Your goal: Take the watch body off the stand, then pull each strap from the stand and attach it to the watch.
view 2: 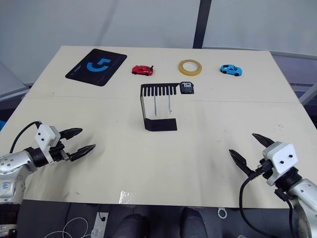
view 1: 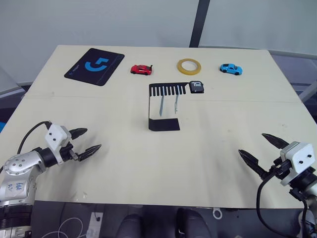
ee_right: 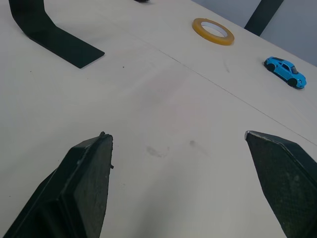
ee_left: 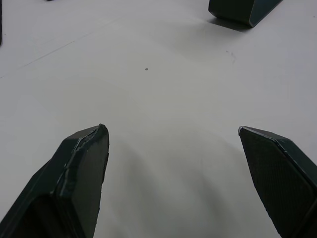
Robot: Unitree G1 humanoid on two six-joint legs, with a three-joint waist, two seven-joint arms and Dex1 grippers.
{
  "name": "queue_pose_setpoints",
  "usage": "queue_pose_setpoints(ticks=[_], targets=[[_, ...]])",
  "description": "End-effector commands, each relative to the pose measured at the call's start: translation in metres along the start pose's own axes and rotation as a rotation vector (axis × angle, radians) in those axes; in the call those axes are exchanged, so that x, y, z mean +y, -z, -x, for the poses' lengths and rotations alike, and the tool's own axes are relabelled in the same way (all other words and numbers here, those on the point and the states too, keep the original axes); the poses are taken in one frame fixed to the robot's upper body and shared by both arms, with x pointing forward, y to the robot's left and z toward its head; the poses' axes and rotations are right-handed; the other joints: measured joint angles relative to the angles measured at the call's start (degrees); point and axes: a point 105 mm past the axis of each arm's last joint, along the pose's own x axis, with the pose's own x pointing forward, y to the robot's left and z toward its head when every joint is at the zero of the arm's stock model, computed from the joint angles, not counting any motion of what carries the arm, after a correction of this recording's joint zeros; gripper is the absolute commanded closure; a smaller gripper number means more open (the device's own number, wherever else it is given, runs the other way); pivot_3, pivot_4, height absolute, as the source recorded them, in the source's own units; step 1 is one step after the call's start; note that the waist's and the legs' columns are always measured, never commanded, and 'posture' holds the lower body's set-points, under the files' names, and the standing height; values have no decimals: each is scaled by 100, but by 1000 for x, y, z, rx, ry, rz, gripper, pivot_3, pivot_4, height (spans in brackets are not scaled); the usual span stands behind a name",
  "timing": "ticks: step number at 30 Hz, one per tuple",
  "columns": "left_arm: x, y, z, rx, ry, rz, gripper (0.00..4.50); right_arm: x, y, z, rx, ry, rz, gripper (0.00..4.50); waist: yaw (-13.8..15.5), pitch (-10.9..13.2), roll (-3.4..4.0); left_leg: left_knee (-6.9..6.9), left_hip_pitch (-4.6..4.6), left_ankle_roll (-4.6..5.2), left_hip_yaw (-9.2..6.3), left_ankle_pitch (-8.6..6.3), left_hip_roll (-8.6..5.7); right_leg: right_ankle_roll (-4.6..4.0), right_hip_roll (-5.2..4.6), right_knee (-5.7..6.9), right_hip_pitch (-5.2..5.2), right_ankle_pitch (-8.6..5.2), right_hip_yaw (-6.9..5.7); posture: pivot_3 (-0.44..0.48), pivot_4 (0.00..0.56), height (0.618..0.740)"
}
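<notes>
Nearest the robot, the left hand (view 1: 85,141) hovers over the near left part of the pale surface (view 1: 208,163), its two black fingers spread well apart and holding nothing. The right hand (view 1: 261,148) sits over the near right part, its fingers likewise splayed wide and empty. In the right wrist view the fingertips (ee_right: 101,148) frame bare surface, with the flat foot of the stand off ahead.

Toward the middle of the surface stands the stand (view 1: 163,125), a thin black bent bracket with its flat foot resting on the surface and its slotted top plate raised above. Two straps (view 1: 162,105) hang down side by side from the comb slots, pale and narrow, their lower ends above the foot. The watch body (view 1: 197,86) sits at the right end of the top plate, white digits showing on its black screen. Both hands are well apart from the stand.

Farther back, a red toy car (view 1: 141,69) lies behind the stand to the left, a roll of yellow tape (view 1: 189,65) lies flat behind the watch body, and a blue toy car (view 1: 231,69) rests to the right of the tape. At the far left lies a black mouse pad (view 1: 94,66) with a blue logo.
</notes>
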Motion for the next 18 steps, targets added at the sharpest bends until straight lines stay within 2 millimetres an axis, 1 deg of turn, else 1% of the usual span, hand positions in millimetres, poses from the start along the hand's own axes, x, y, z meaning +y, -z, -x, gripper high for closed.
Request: queue_pose_setpoints(ticks=[1,4,7,8,10,12,13,14,15,17,18], targets=[[1,-15,4,-63,4,15,46,0,-10,1,-28,-7,32,0,0,0,0,0,0,0,0,0,0,0,0,0,0,0,0,0,150,737],[-1,-26,6,-134,36,89,46,2,-6,2,-30,-5,18,0,0,0,0,0,0,0,-1,0,2,0,0,1,0,0,0,0,150,737],[-6,-35,6,-160,77,102,46,2,-8,1,-64,24,-24,0,0,0,0,0,1,0,-3,0,4,0,0,2,0,0,0,0,150,737],[-9,-41,4,-176,101,101,46,4,-14,-2,-94,40,-49,0,0,0,0,0,1,0,-3,0,2,0,0,2,0,0,0,0,150,737],[-12,-54,2,-214,131,92,46,11,-28,-8,-155,68,-103,0,-7,0,0,0,1,-2,-4,1,2,0,1,6,0,0,1,0,150,737],[-19,-72,-2,-270,174,79,46,23,-55,-21,-256,101,-176,0,-14,0,0,1,1,-3,-5,2,4,0,1,9,-2,0,5,0,150,737],[-21,-78,-4,-287,188,75,46,26,-64,-25,-285,113,-198,0,-22,0,0,1,2,-6,-5,3,7,0,2,9,-3,0,5,0,150,737],[-25,-85,-5,-303,211,69,46,32,-78,-32,-334,126,-235,0,-24,0,0,1,0,-10,-4,6,28,-1,1,14,-10,0,10,0,150,737],[-28,-89,-6,-311,223,66,46,35,-87,-36,-360,134,-258,0,-23,0,1,1,-3,-13,-1,7,27,-2,2,21,-20,0,16,0,150,737],[-34,-100,-10,-333,255,51,46,48,-112,-50,-424,137,-308,0,-21,-1,2,1,-4,-15,2,7,27,-3,3,30,-25,-1,19,0,150,737],[-36,-105,-12,-342,264,46,46,53,-121,-55,-437,138,-320,0,-18,-1,2,1,-6,-16,3,8,25,-3,7,38,-30,-1,22,0,150,737]])
